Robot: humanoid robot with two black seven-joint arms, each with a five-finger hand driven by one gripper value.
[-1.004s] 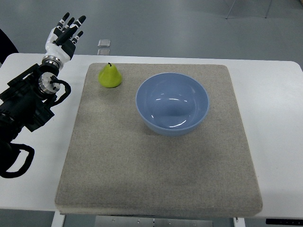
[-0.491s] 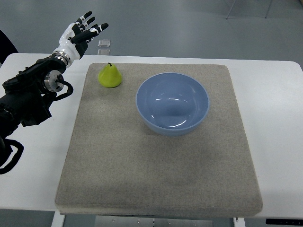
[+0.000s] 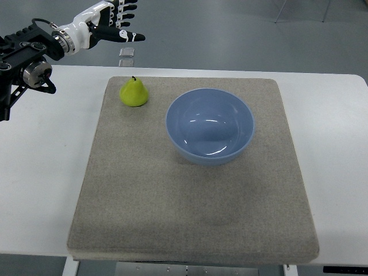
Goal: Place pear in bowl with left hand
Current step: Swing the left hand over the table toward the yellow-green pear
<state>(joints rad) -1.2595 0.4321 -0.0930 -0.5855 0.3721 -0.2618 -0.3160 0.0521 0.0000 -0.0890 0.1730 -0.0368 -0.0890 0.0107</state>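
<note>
Left hand [image 3: 112, 22] partly cut off by the top edge, upper fingertips out of frame.

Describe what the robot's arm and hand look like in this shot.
The left arm is black, blocky machinery with round silver joint caps and a looping black cable. A silver wrist ring joins it to the left robot hand, which is white-shelled with black-and-white fingers and black fingertips.

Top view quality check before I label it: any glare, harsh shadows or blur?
Top view: soft, even light; the pear casts only a faint shadow on the mat; pale reflections sit inside the bowl; the left hand, at the frame's top edge, is partly cropped; everything looks sharp.
</note>
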